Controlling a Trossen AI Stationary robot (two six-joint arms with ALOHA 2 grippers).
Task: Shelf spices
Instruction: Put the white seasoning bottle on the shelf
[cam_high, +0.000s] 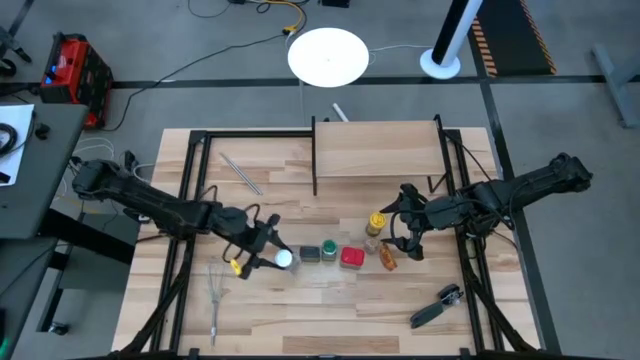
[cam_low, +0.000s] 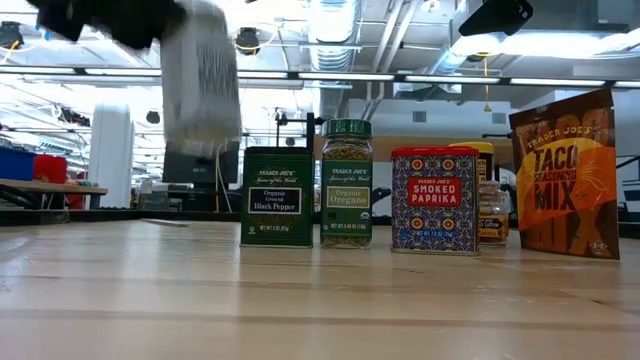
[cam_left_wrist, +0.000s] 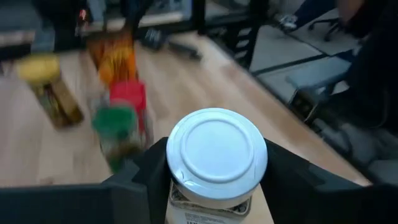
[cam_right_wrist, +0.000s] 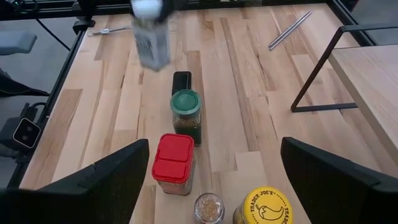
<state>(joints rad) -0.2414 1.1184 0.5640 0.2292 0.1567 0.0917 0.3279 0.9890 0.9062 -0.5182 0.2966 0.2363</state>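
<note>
My left gripper (cam_high: 272, 257) is shut on a white-capped spice jar (cam_left_wrist: 216, 155), which hangs above the table in the low view (cam_low: 200, 85). On the table to its right stand in a row a dark square tin (cam_low: 277, 196), a green-capped jar (cam_low: 346, 185) and a red tin (cam_low: 434, 200). Farther right are a yellow-capped jar (cam_high: 376, 221) and an orange pouch (cam_low: 565, 175). My right gripper (cam_high: 405, 238) hovers open above the yellow-capped jar, holding nothing. The shelf (cam_high: 378, 150) stands at the table's far side. My left gripper pinches the white-capped jar between its two fingers (cam_left_wrist: 147, 180), on the jar's sides just below the cap (cam_left_wrist: 186, 198). The fingers come from the table's left, slanting a little downward. The jar is lifted clear of the table, roughly upright, cap up.
A black-handled tool (cam_high: 437, 305) lies near the front right, a wire whisk (cam_high: 214, 295) near the front left, and a metal rod (cam_high: 240, 172) at the far left. Black frame rails (cam_high: 185, 180) run along the table's sides.
</note>
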